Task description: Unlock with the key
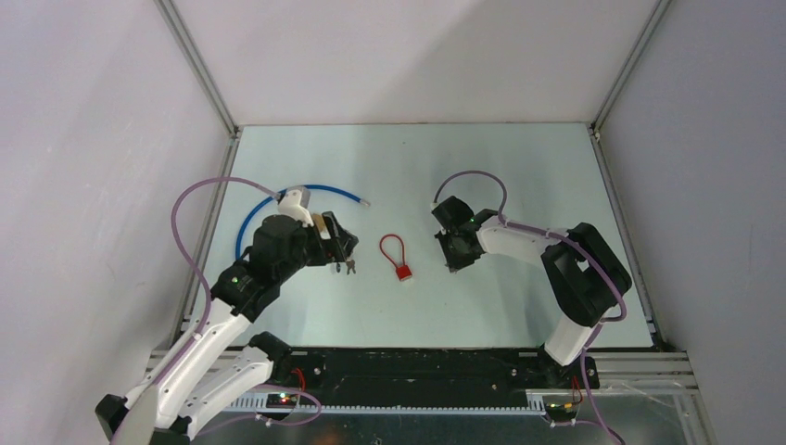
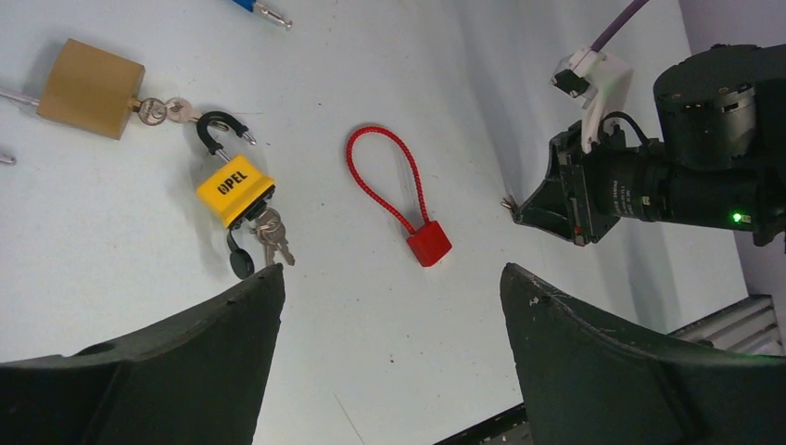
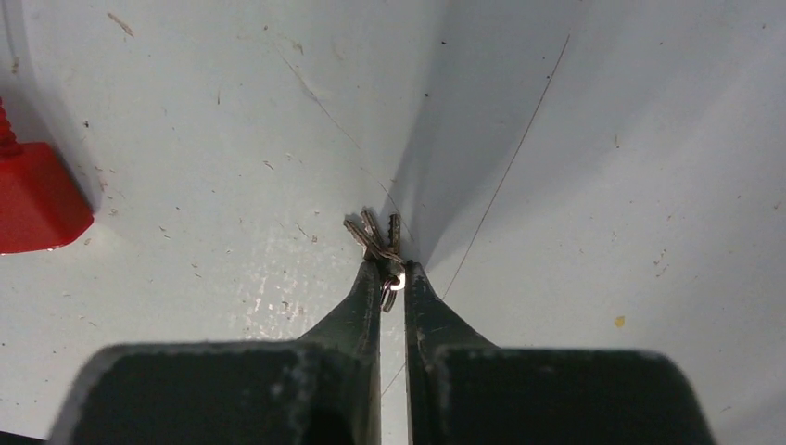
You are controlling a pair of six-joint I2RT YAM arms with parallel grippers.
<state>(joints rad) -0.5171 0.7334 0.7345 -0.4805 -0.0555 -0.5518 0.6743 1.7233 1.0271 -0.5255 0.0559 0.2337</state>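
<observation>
A red cable padlock [image 1: 399, 260] lies mid-table; it also shows in the left wrist view [image 2: 408, 199] and its body at the left edge of the right wrist view [image 3: 32, 199]. My right gripper [image 3: 393, 273] is shut on a small bunch of keys [image 3: 375, 232] on a ring, just above the table, right of the red lock; in the top view it [image 1: 454, 255] points down. My left gripper [image 2: 389, 278] is open and empty, left of the red lock [image 1: 345, 248]. A yellow padlock [image 2: 234, 188] with keys in it and a brass padlock [image 2: 90, 88] lie further left.
A blue cable [image 1: 278, 199] curves behind the left arm, its plug at the top of the left wrist view [image 2: 264, 9]. The enclosure's walls and metal frame posts [image 1: 199, 65] surround the white table [image 1: 519, 167]. A black rail [image 1: 436, 366] runs along the near edge.
</observation>
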